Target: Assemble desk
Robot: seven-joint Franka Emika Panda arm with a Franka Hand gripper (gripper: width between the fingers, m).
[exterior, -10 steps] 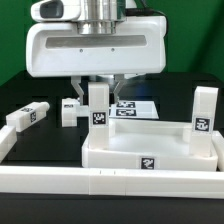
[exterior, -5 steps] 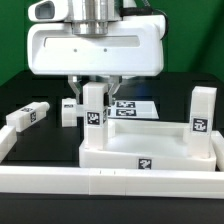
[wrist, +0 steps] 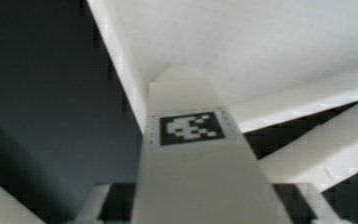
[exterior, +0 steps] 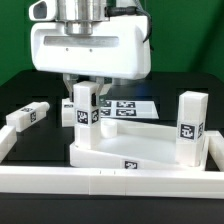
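Black tabletop fills the exterior view before a green backdrop, with a long white rail (exterior: 60, 181) along the near edge. Just behind it lies the desk panel (exterior: 100, 153), flat and slightly skewed. A standing leg (exterior: 189, 125) is upright at the panel's corner on the exterior view's right. The gripper (exterior: 88, 94) is clenched on the held leg (exterior: 84, 112), upright at the panel's near corner on the exterior view's left; whether it sits in the socket cannot be told. A loose leg (exterior: 28, 116) lies well apart to the left, and a fourth leg (exterior: 67, 112) is just beside the held one. The marker board (exterior: 136, 105) lies behind the panel.

In the wrist view, the held leg (wrist: 197, 160) shows its tag, with the panel's white rim (wrist: 247, 40) beyond.
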